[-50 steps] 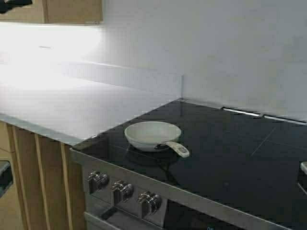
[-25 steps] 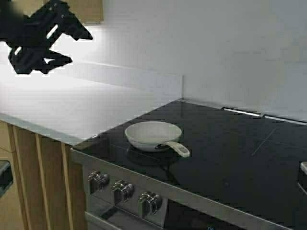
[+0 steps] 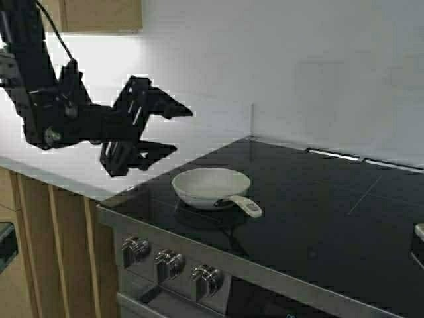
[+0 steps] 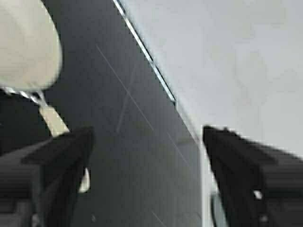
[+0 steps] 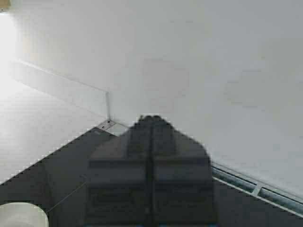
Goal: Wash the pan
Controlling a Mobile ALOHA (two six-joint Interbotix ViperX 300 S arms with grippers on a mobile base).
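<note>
- Your left gripper (image 3: 177, 131) hangs in the air over the white counter (image 3: 99, 149), its two fingers spread wide, one above the other in the high view, with nothing between them
- Just ahead of those fingertips and lower down sits the pan (image 3: 211, 187), upright on the near-left part of the black cooktop (image 3: 318, 212), close to the edge where it meets the counter
- The pan's short handle (image 3: 246, 207) points away from the gripper, toward the front right; gripper and pan are apart, not touching
- In the left wrist view you see both open fingers (image 4: 57, 165) framing the cooktop, with the pan's rim (image 4: 28, 42) and handle beside one of them
- Below the pan, on the stove front, three knobs (image 3: 171, 264) sit in a row
- Your right gripper (image 5: 150, 142) shows only in its own wrist view, fingers pressed together, held above the cooktop and aimed at the white wall (image 5: 213, 61); a bit of the pan (image 5: 21, 215) peeks in at the corner of that view
- Farthest off, a wooden cabinet (image 3: 99, 14) hangs on the wall above the counter
</note>
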